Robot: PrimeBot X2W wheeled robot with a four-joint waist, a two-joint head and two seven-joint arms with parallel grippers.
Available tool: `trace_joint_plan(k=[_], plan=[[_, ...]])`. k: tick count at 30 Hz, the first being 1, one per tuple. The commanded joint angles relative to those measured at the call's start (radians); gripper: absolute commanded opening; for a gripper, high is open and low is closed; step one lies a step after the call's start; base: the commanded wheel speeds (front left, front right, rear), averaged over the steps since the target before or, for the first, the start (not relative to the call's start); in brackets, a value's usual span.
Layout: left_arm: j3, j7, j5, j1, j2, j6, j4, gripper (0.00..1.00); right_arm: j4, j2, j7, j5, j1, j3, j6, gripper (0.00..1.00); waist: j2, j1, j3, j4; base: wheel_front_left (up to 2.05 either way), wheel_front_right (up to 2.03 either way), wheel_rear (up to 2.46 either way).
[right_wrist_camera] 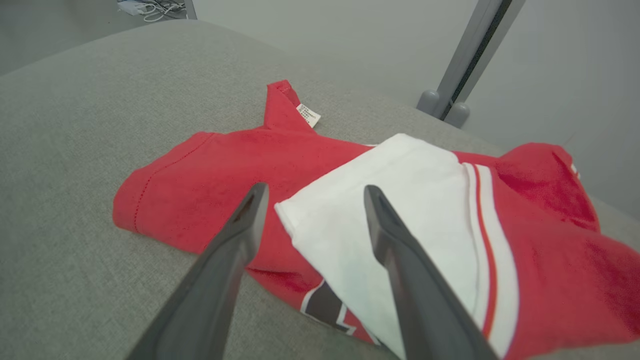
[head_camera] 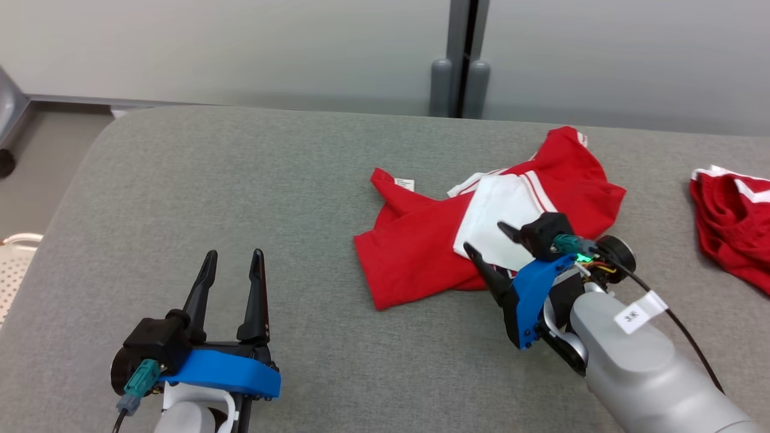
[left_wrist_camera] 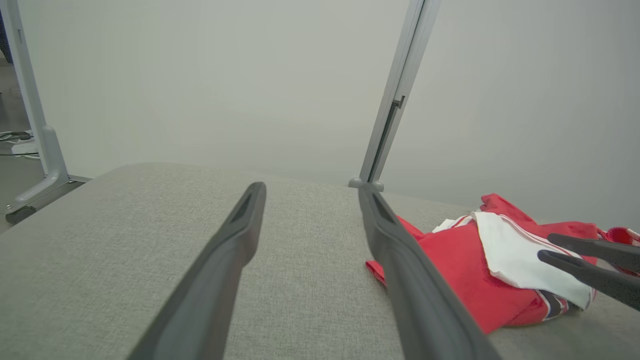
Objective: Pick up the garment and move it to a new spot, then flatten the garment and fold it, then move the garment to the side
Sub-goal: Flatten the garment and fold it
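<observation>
Head view, writing: a white paper flag (head_camera: 639,313) is wrapped round the thin black cable (head_camera: 692,347) at the right arm's wrist; dark characters are printed on it but cannot be read.
Care tag: a small white sewn-in care tag (head_camera: 404,183) is seen at the garment's far left tip; in the right wrist view (right_wrist_camera: 308,115) lines of fine print are shown, too small to be read.
Garment: the crumpled red garment with a white panel and red-and-white stripes (head_camera: 421,252) is laid on the grey fabric-covered pad (head_camera: 240,180), right of centre.
Print: a dark block edged in white (right_wrist_camera: 325,307) is shown at the garment's near edge in the right wrist view and, smaller, in the left wrist view (left_wrist_camera: 552,302); in the head view it is mostly covered by the arm.
Right gripper: the right gripper (head_camera: 485,237) is held over the white panel with its fingers apart and nothing clamped; contact with the cloth cannot be told.
Left gripper: the left gripper (head_camera: 234,252) is held spread and empty over bare pad, well apart from the garment.
Second cloth: a second red cloth with white trim (head_camera: 731,210) is laid at the pad's right edge.
Post: a grey upright post (head_camera: 460,60) is set between pale wall panels.
Floor: loose wires (right_wrist_camera: 150,6) are shown beyond the pad in the wrist views; a white perforated object (head_camera: 15,264) is seen at the head view's left edge.
</observation>
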Motion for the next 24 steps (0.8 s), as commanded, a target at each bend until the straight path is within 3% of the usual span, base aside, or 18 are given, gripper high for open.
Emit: trace_joint_plan(k=[1, 6, 13, 15, 16, 17, 24], plan=[[0.003, -0.004, -0.004, 0.001, -0.002, -0.007, 0.002, 1.0, 0.014, -0.002, 0.033, -0.003, -0.007, 0.024, 0.0, 1.0, 0.0002, 0.0002, 0.006, 0.018, 0.0, 0.0, 0.0], [0.002, -0.004, -0.01, -0.004, -0.01, -0.008, 0.007, 1.0, 0.083, -0.006, 0.184, -0.024, -0.061, 0.116, 0.0, 1.0, 0.0002, 0.0002, 0.019, 0.063, 0.0, 0.0, 0.0], [0.011, -0.004, -0.018, -0.01, -0.018, -0.008, 0.007, 1.0, 0.167, -0.007, 0.27, -0.061, -0.119, 0.173, 0.0, 1.0, 0.0002, 0.0002, 0.036, 0.1, 0.0, 0.0, 0.0], [0.014, -0.004, -0.017, -0.013, -0.02, -0.009, 0.007, 1.0, 0.181, -0.007, 0.246, -0.069, -0.135, 0.173, 0.0, 0.43, 0.0002, 0.0002, 0.039, 0.103, 0.0, 0.0, 0.0], [0.016, -0.004, -0.016, -0.014, -0.021, -0.009, 0.007, 1.0, 0.192, -0.009, 0.231, -0.075, -0.143, 0.168, 0.0, 0.28, 0.0002, 0.0002, 0.04, 0.103, 0.0, 0.0, 0.0], [0.018, -0.004, -0.015, -0.015, -0.021, -0.01, 0.007, 1.0, 0.202, -0.007, 0.214, -0.079, -0.147, 0.16, 0.0, 0.0, 0.0002, 0.0002, 0.041, 0.102, 0.0, 0.0, 0.0], [0.041, -0.004, 0.0, 0.002, -0.022, -0.01, 0.011, 1.0, 0.261, 0.029, 0.082, -0.067, -0.17, 0.074, 0.0, 0.0, 0.0002, 0.0002, 0.023, 0.054, 0.0, 0.0, 0.0]])
